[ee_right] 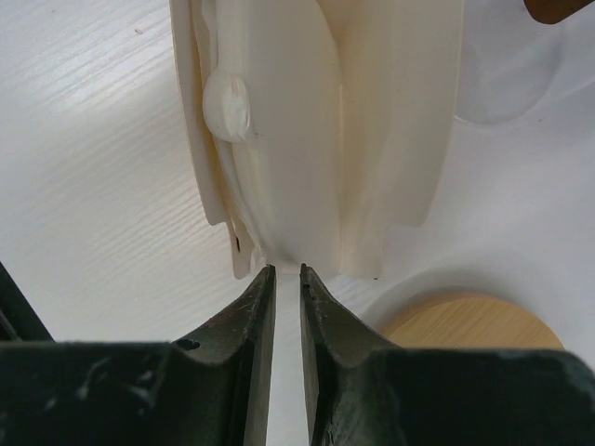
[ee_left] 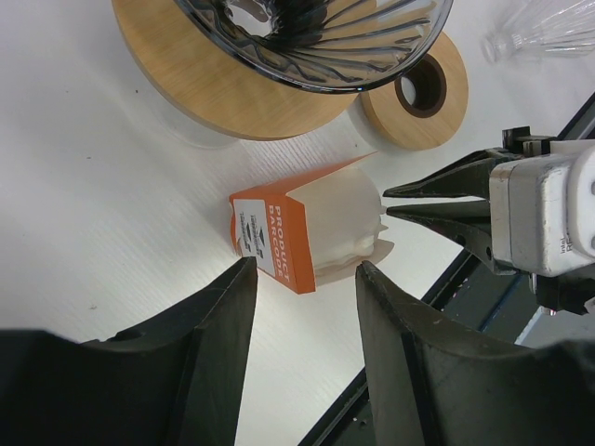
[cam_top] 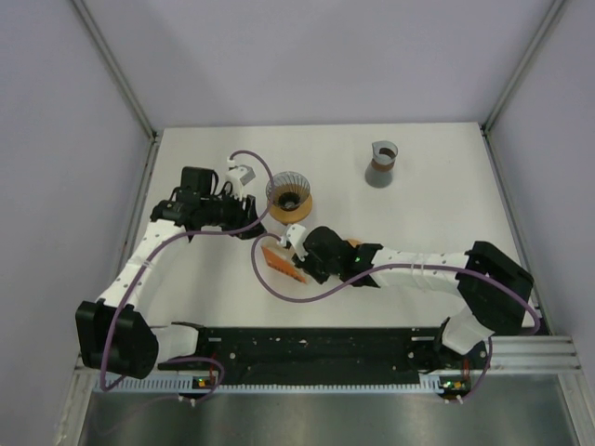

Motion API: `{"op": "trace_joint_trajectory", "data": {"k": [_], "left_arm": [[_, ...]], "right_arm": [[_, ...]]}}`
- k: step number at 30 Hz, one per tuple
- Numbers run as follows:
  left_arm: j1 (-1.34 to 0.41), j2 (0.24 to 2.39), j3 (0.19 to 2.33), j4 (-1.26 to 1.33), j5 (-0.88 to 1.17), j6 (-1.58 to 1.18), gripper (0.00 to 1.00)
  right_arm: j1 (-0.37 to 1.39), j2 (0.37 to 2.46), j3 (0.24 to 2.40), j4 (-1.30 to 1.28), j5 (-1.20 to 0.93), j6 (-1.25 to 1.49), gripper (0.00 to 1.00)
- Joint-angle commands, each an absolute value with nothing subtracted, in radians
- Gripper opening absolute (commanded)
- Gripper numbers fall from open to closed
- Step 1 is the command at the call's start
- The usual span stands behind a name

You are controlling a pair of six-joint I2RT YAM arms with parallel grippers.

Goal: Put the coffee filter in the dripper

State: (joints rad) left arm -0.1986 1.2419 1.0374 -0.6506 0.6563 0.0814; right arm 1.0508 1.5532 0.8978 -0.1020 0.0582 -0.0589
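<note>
- The right gripper (ee_right: pixel 286 271) is sitting a slit short of closed at the edge of a coffee filter (ee_right: pixel 288 139) — a hold cannot be confirmed.
- The filter is standing in an orange box (ee_left: pixel 268 230) just ahead of its fingertips.
- The left gripper (ee_left: pixel 302 269) is hovering half open, empty — dripper (ee_left: pixel 307 46) just beyond.

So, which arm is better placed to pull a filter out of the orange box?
Right: the right gripper sits at the edge of the white filters poking from the orange box, jaws nearly closed. The left gripper hangs open, short of it.
</note>
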Motion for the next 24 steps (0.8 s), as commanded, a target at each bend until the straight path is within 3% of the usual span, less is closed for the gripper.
{"op": "trace_joint_trajectory", "data": {"k": [1, 16, 24], "left_arm": [[-0.202, 1.244, 1.054, -0.627, 0.658, 0.095, 0.52], [-0.202, 1.25, 1.054, -0.626, 0.657, 0.095, 0.52], [-0.202, 1.246, 1.054, -0.627, 0.657, 0.094, 0.52]], "right_arm": [[1.045, 1.565, 0.931, -0.06, 0.038, -0.054, 0.16], [1.045, 1.562, 0.93, -0.069, 0.009, -0.051, 0.18], [1.045, 1.612, 0.966, -0.077, 0.064, -0.048, 0.0]]}}
